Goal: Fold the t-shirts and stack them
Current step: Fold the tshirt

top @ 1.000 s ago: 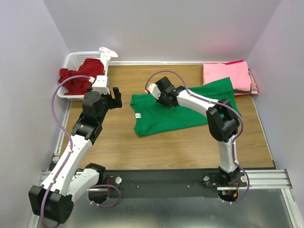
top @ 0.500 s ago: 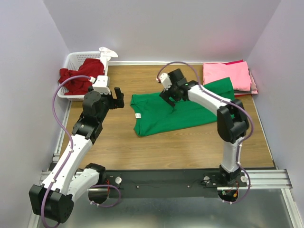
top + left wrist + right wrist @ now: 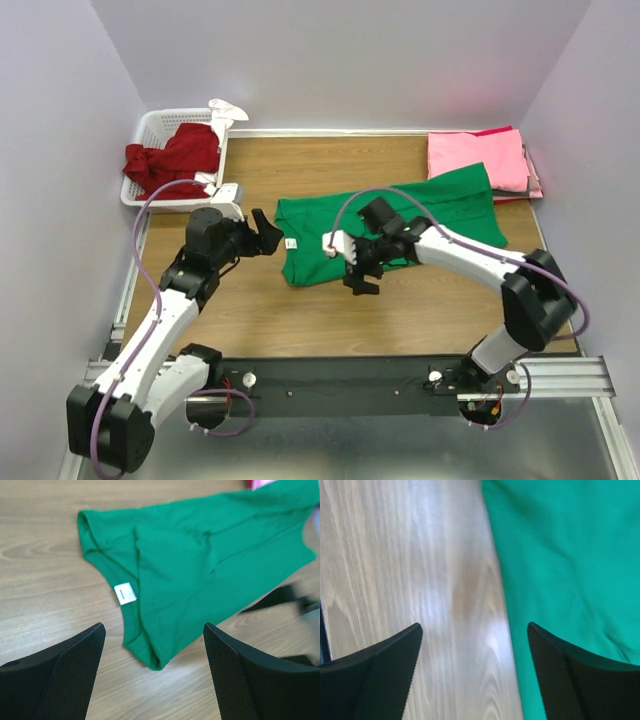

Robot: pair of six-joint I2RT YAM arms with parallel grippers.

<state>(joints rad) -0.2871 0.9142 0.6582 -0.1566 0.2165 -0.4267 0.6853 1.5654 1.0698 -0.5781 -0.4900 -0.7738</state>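
On the table (image 3: 400,310) centre: green t-shirt (image 3: 312,228) spread flat, wrinkled, sleeve folded in, collar end to the left, its far right corner reaching the folded pink t-shirts (image 3: 478,157) stacked at the back right. Dark red t-shirt (image 3: 170,160) is bunched in the white basket (image 3: 155,125), back left. Right gripper (image 3: 358,272) has its fingers spread wide over the green shirt's near edge, empty. Left gripper (image 3: 268,235) is also spread, empty, just left of the collar. White neck tag (image 3: 125,593) faces up.

White basket (image 3: 150,122), apparently at table (image 3: 300,310) corner
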